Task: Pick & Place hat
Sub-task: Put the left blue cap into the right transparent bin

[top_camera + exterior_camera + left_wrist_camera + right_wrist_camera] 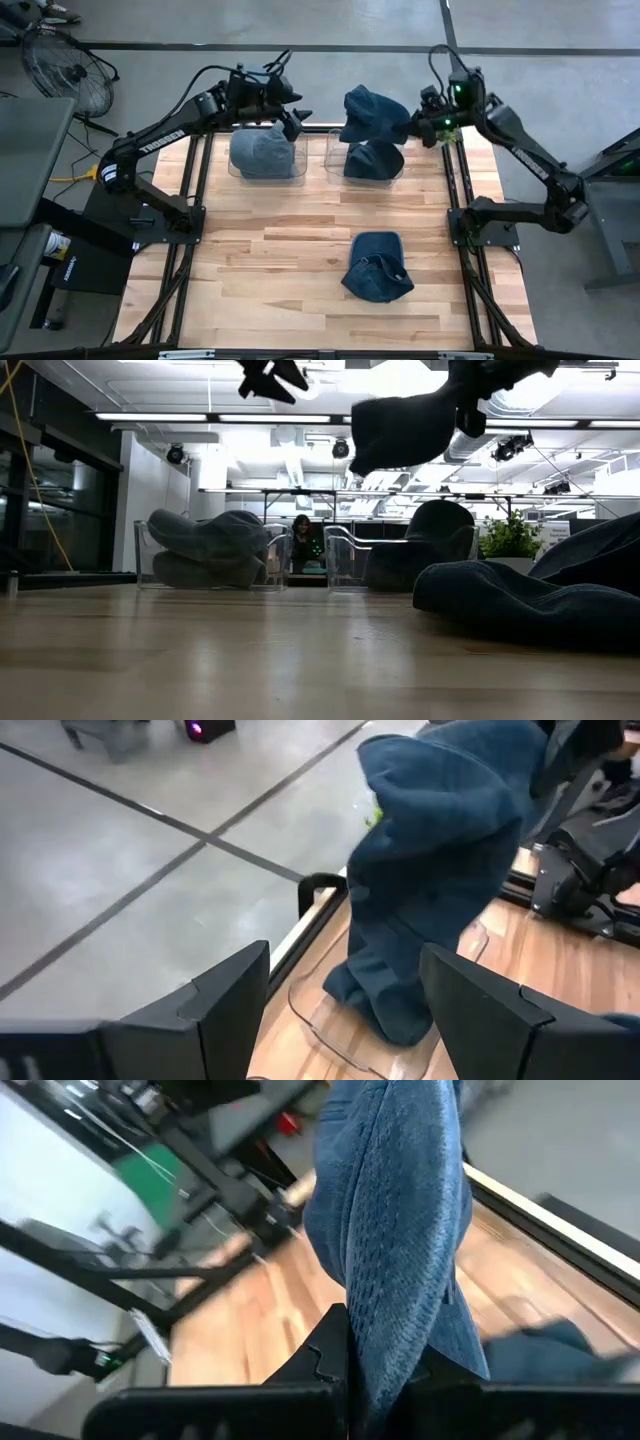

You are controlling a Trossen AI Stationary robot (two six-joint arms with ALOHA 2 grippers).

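Hat (372,112) hangs clenched in the right tool (425,125) over the right bin (334,160); left tool (297,118) released. Another hat (377,266) waits on the counter (260,270).

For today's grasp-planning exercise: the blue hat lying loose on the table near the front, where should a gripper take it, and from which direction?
Grip the loose hat at its raised, crumpled crown fold, the front lobe in the high view, coming straight down from above. It lies slumped on the bare table, so a side approach would probably only push it; the bunched fabric gives the fingers something to pinch.
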